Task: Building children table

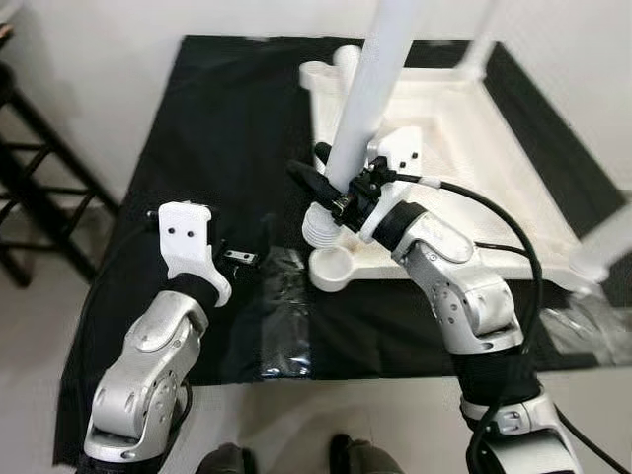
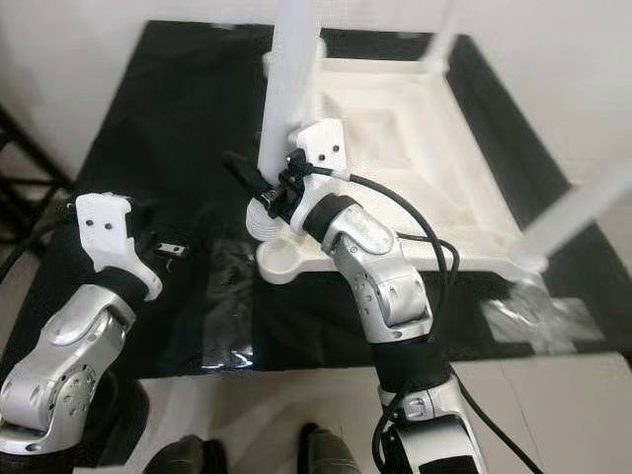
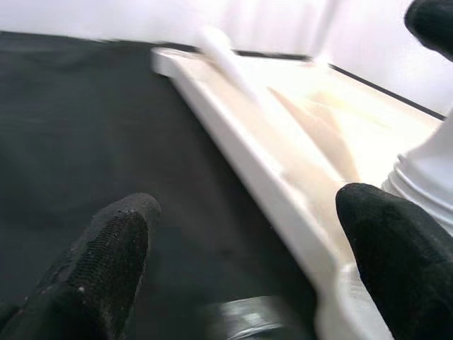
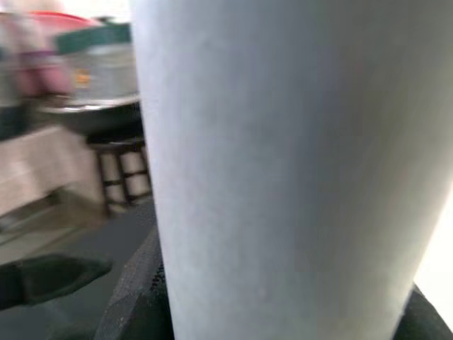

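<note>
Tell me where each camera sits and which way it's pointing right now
Left and right eye views: head, looking down at the upturned white tabletop on the black cloth; both silver arms show.
Left wrist view: along the left gripper's open fingers toward the tabletop's edge.
Right wrist view: pressed up against the white table leg that the right gripper clasps.
Shared: leg and tabletop appear in head and wrist views.

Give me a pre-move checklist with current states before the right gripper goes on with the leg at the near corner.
1. Right gripper closed on the white leg: ok.
2. Leg's threaded end seated in the corner socket: cannot tell.
3. Leg upright: not ok, it leans.
4. Left gripper open, holding nothing: ok.
5. Upturned tabletop lying on the black mat: ok.
6. Plastic wrap apart from the socket: ok.
</note>
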`<state>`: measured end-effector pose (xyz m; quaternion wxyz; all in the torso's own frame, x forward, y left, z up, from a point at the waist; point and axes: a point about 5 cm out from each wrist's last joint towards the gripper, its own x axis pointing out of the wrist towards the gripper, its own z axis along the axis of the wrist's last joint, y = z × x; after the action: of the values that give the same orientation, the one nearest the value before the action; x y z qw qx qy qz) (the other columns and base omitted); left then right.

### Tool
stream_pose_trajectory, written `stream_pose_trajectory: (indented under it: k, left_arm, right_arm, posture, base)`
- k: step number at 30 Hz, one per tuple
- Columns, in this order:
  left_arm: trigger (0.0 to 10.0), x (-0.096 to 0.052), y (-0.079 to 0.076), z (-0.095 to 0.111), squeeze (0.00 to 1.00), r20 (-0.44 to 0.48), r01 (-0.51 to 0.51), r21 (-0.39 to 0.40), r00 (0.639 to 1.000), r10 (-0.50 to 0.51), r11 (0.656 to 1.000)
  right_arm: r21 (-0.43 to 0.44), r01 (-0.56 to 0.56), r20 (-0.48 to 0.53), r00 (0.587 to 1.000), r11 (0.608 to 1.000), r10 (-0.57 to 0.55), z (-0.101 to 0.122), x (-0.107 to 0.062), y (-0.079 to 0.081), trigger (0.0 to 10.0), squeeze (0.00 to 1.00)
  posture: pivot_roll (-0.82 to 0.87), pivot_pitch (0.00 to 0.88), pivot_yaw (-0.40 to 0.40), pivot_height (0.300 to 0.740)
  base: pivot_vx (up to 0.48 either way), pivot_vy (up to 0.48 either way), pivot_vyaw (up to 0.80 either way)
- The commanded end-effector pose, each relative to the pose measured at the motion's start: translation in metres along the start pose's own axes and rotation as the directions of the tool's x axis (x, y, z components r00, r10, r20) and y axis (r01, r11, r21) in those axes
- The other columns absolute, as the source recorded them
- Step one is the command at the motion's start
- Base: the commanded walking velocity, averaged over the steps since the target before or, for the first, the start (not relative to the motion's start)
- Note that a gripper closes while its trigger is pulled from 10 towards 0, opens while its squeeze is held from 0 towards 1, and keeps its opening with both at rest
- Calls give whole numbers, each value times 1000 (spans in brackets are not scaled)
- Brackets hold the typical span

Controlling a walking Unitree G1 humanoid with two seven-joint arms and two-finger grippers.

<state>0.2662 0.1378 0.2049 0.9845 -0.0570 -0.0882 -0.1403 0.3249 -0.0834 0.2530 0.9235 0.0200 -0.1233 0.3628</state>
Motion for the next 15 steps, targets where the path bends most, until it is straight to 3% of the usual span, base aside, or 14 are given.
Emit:
stream_pose_trajectory:
  k: [1, 9, 15]
  left_arm:
    - [10000, -4, 0, -3, 0, -21, -8, 8, 1000, 8, 1000]
    - [10000, -3, -1, -4, 0, -28, -3, 5, 1000, 3, 1000]
    - [10000, -3, -5, -4, 0, -33, 17, 19, 999, -17, 1000]
  right_arm:
    - [-9, 30, -14, 999, 999, -30, 1, 0, -7, 10000, 0]
    - [-22, 36, -15, 999, 999, -36, 4, 0, -11, 10000, 0]
    - [-44, -35, 12, 999, 998, 36, 13, 2, -9, 10000, 0]
  posture:
    - [50, 247, -79, 740]
    - [45, 257, -81, 740]
    - [47, 269, -84, 740]
  base:
    - [0, 0, -800]
    - [0, 0, -800]
    - [0, 414, 0]
